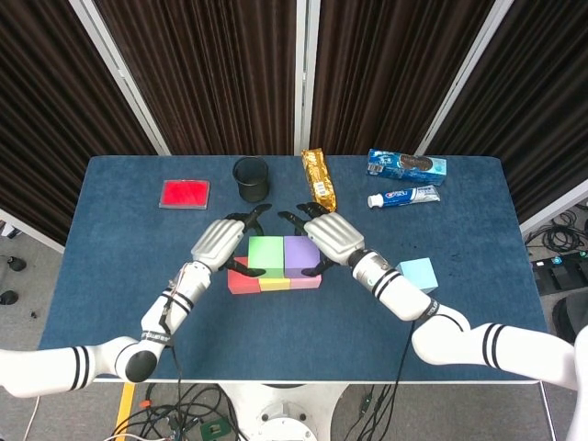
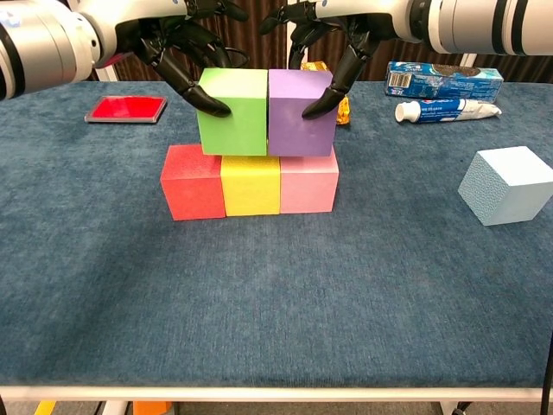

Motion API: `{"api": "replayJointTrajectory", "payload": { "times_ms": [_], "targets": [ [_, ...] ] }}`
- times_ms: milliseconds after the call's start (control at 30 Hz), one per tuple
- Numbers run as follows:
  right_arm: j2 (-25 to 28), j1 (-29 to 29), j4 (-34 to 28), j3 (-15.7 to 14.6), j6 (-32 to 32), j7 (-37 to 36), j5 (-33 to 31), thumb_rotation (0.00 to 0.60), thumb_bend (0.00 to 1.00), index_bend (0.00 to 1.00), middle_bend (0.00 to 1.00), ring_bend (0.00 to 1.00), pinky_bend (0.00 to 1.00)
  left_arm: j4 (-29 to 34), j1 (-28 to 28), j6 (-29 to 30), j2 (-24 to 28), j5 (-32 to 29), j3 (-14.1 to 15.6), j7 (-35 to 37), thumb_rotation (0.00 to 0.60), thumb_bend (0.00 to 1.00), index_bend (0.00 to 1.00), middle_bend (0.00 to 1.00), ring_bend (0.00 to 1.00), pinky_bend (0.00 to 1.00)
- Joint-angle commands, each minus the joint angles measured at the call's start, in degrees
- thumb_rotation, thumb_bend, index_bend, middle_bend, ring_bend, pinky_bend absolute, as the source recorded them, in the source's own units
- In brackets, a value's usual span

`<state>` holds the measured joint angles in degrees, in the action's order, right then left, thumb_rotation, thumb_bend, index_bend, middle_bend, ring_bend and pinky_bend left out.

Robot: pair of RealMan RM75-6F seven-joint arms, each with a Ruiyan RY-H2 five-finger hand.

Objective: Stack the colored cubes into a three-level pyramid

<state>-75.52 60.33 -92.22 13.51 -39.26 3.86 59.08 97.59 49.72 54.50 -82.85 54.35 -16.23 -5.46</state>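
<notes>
Red [image 2: 192,181], yellow [image 2: 251,184] and pink [image 2: 308,180] cubes form a row on the blue table. Held just above them are a green cube [image 2: 232,112] and a purple cube [image 2: 298,112], side by side and touching. My left hand [image 1: 220,243] grips the green cube [image 1: 265,255], a dark fingertip [image 2: 216,107] on its front face. My right hand [image 1: 331,237] grips the purple cube [image 1: 299,254] the same way. A light blue cube [image 2: 510,184] lies alone to the right of the row, also seen as the light blue cube [image 1: 418,274] in the head view.
Along the back of the table are a flat red tray [image 1: 185,194], a black cup [image 1: 251,178], a gold snack packet [image 1: 318,177], a blue cookie box [image 1: 406,164] and a toothpaste tube [image 1: 404,197]. Dark curtains hang behind the table.
</notes>
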Motion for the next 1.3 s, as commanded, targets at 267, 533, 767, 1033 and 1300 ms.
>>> {"api": "replayJointTrajectory", "payload": {
  "times_ms": [267, 533, 767, 1033, 1300],
  "targets": [
    [-0.19, 0.3, 0.42, -0.13, 0.33, 0.31, -0.54, 0.6, 0.13, 0.0, 0.47, 0.04, 0.0, -1.25, -0.35, -0.55, -0.56, 1.07, 0.29, 1.3, 0.6, 0.09, 0.03, 0.52, 0.21, 0.19],
    [-0.79, 0.63, 0.94, -0.46, 0.62, 0.86, -1.3, 0.6, 0.13, 0.0, 0.47, 0.04, 0.0, -2.58, -0.82, -0.74, -0.98, 2.51, 0.56, 2.57, 0.6, 0.09, 0.03, 0.52, 0.21, 0.19],
    [-1.4, 1.08, 1.63, -0.4, 0.77, 1.19, -1.89, 0.6, 0.13, 0.0, 0.47, 0.04, 0.0, -3.19, -1.28, -1.06, -0.99, 3.13, 0.66, 3.63, 0.6, 0.09, 0.03, 0.52, 0.21, 0.19],
    [-2.01, 1.39, 2.14, -0.48, 0.77, 1.6, -2.57, 0.6, 0.13, 0.0, 0.47, 0.04, 0.0, -4.15, -1.66, -1.16, -1.46, 3.94, 1.09, 4.0, 0.6, 0.09, 0.03, 0.52, 0.21, 0.19],
    [-2.19, 1.55, 2.08, -0.38, 0.62, 1.74, -2.79, 0.6, 0.13, 0.0, 0.47, 0.04, 0.0, -4.64, -1.58, -1.56, -1.69, 4.1, 0.47, 4.83, 0.6, 0.09, 0.03, 0.52, 0.21, 0.19]
  ]
}}
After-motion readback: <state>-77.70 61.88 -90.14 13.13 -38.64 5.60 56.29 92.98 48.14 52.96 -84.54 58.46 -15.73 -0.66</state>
